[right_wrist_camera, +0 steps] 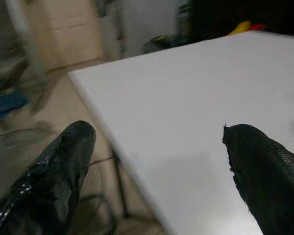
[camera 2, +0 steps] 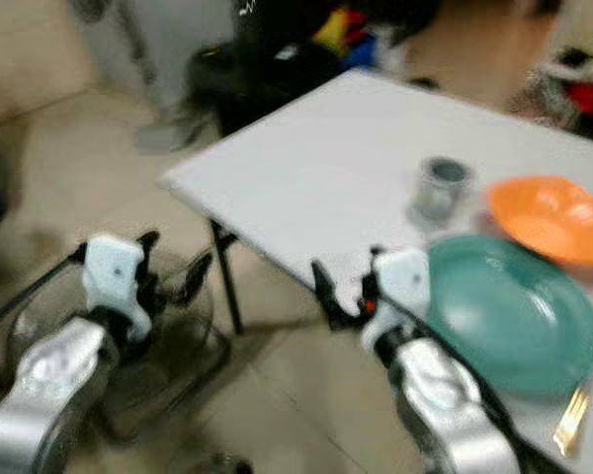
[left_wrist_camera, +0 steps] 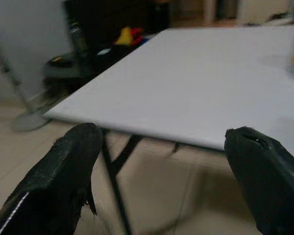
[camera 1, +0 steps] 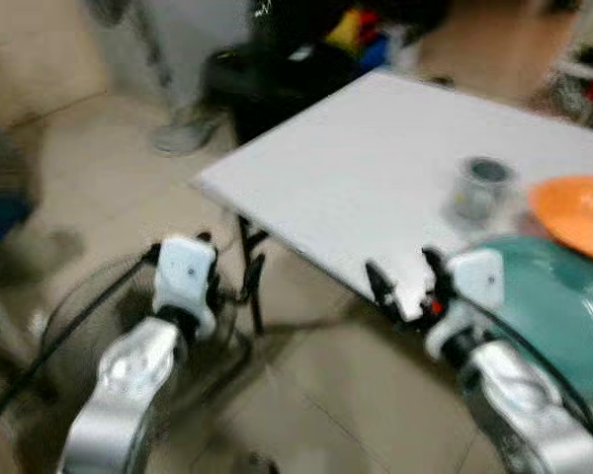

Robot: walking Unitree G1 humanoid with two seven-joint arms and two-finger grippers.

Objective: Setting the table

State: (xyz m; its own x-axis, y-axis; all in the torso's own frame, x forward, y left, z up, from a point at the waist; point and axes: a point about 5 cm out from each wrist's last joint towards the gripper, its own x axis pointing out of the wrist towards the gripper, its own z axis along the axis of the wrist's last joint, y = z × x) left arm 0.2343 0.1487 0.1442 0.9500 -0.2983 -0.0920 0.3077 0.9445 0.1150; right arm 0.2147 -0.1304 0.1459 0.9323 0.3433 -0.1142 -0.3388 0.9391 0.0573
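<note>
Right gripper [camera 2: 344,288]: two black fingers spread wide, nothing between them, held at the near edge of the surface [camera 2: 316,168], just beside the teal plate; the right wrist view shows both fingers [right_wrist_camera: 54,176] apart with bare white tabletop beyond. Left gripper [left_wrist_camera: 161,181]: fingers likewise wide apart and empty, held out over the floor short of the surface's corner, facing its edge and the black folding legs beneath. Surface: white, rectangular, set cornerwise to the robot. Items on it, all toward the robot's right: one large teal plate [camera 2: 504,311] near the front edge; one orange bowl [camera 2: 549,217] just behind the plate; one small clear glass or jar [camera 2: 440,188] to the left of the bowl (contents too blurred to tell); one gold-coloured piece of cutlery [camera 2: 571,420] at the plate's near right rim. Labels and writing: none legible, the head views being blurred. Room: pale tiled floor [camera 1: 306,395]; a floor fan's round wire grille [camera 1: 89,316] lying low under the left arm; a dark pile of bags or furniture with yellow, red and blue objects [camera 1: 356,35] behind the far corner of the surface; a pale stand base [camera 1: 183,133] on the floor nearby.
</note>
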